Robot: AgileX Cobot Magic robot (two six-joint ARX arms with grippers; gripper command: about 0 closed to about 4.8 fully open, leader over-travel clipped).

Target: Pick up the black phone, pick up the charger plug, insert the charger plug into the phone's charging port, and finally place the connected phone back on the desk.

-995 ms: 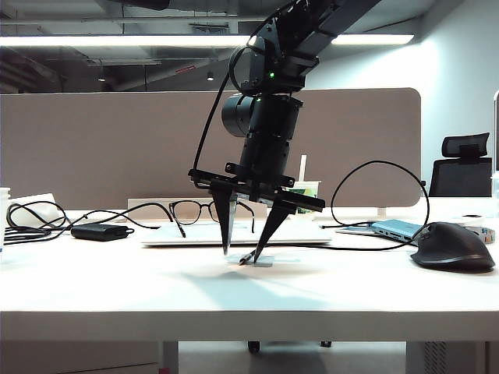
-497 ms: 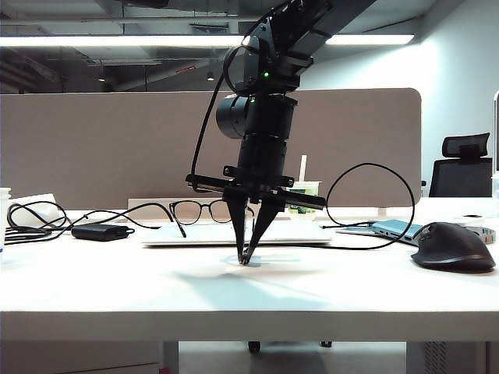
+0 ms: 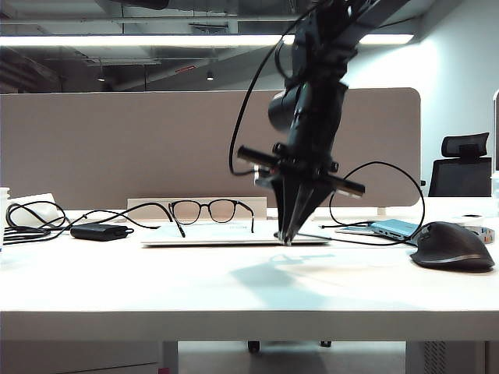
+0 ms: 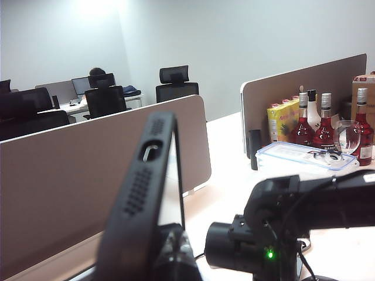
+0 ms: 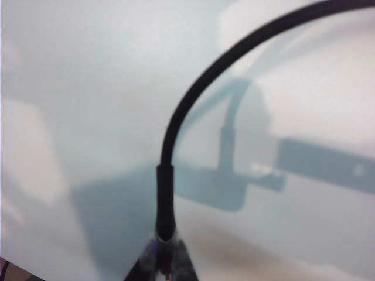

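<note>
The black phone [image 4: 137, 199] stands on end in the left wrist view, held at its lower part by my left gripper [image 4: 167, 253], which is shut on it. Its short edge faces the camera with the charging port [image 4: 150, 151] above a row of small holes. My right gripper [image 3: 288, 238] hangs tilted just above the desk [image 3: 234, 288] at the centre right of the exterior view. It is shut on the charger plug [image 5: 165, 199], whose black collar sticks out of the fingertips [image 5: 181, 262]; the metal tip is hidden. The thin cable [image 3: 390, 165] loops off to the right.
Glasses [image 3: 204, 210] rest on a flat white slab [image 3: 210, 234] behind the right gripper. A dark mouse [image 3: 452, 247] and a blue-grey hub [image 3: 396, 227] lie at the right, a black oblong box [image 3: 100, 231] with cables at the left. Bottles [image 4: 313, 126] stand beyond the right arm [image 4: 263, 246].
My right gripper closed on the plug lying on the desk, then rose, swung to the right and tilted, taking the cable loop with it. Nothing shows the left gripper earlier.
</note>
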